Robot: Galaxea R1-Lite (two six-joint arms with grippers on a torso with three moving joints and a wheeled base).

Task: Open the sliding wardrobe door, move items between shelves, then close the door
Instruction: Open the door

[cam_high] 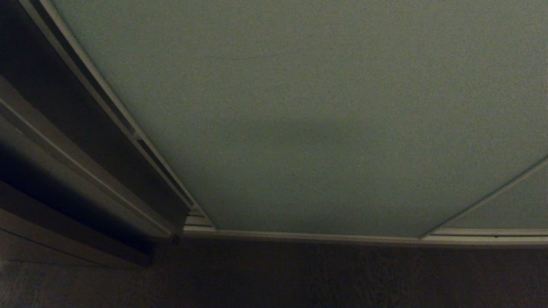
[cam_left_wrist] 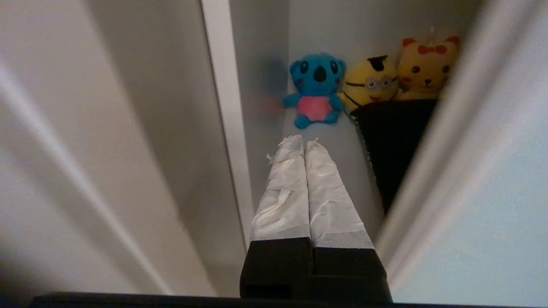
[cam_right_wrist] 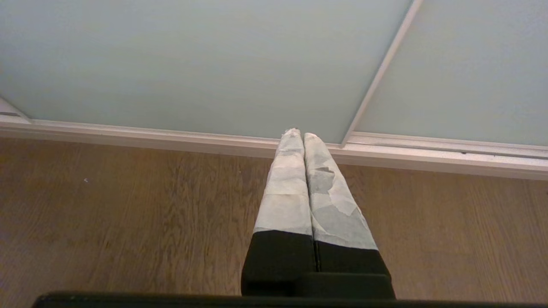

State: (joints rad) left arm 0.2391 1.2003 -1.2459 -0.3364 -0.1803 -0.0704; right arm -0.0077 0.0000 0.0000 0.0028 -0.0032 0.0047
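Shelf [cam_left_wrist: 325, 141] with plush toys [cam_left_wrist: 317, 87], black garment [cam_left_wrist: 396, 141]; left gripper [cam_left_wrist: 304, 141] pressed together, empty.

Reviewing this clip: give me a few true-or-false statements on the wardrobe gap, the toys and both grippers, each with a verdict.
1. The left gripper is shut, holding nothing. True.
2. The sliding wardrobe door is fully closed. False: a gap shows the shelf inside.
3. A blue plush toy sits at the shelf's back. True.
4. The black garment lies on the floor. False: it lies on the shelf.
5. The right gripper holds a garment. False: it is shut and empty above the wooden floor.
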